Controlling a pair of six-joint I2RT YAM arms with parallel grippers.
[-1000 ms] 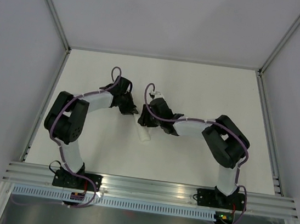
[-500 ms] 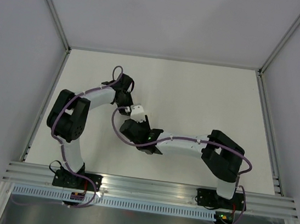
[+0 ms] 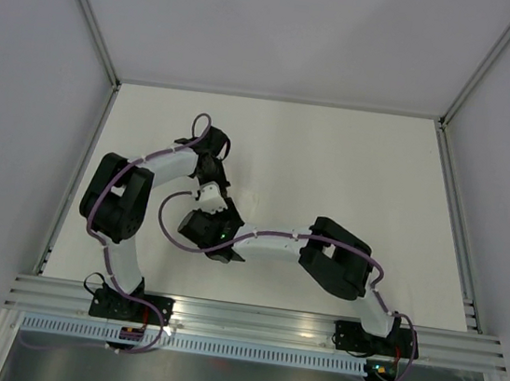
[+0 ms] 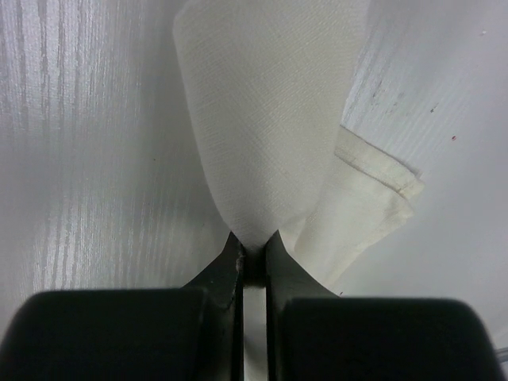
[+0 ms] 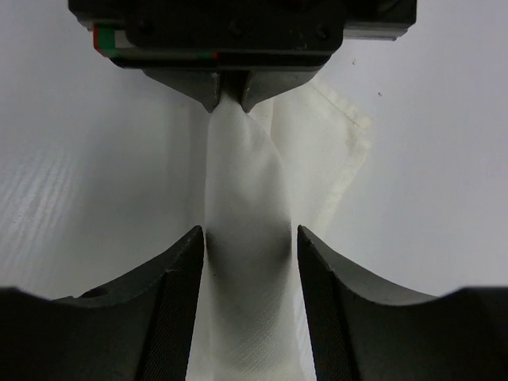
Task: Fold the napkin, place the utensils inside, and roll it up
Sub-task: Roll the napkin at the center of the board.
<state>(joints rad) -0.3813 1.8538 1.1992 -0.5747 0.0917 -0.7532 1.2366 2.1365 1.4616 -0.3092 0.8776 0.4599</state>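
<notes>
The napkin [image 4: 270,119] is a loose white roll with a hemmed corner sticking out to the right. My left gripper [image 4: 254,244] is shut on the roll's narrow end. In the right wrist view the napkin [image 5: 246,190] stretches from the left gripper [image 5: 230,101] at the top down between my right gripper's [image 5: 251,242] fingers, which are open on both sides of the roll. In the top view the left gripper [image 3: 210,173] and right gripper [image 3: 207,199] face each other closely, left of the table's centre, hiding the napkin. No teal utensil shows.
The white tabletop [image 3: 352,166] is walled by grey panels, with metal rails along the left [image 3: 78,177] and right [image 3: 457,227] sides. The right arm's elbow [image 3: 335,257] lies low across the near middle.
My right gripper has swung from right of the roll to the near left and now faces the left gripper along the roll. The left gripper shifted slightly left. The roll no longer shows from above.
</notes>
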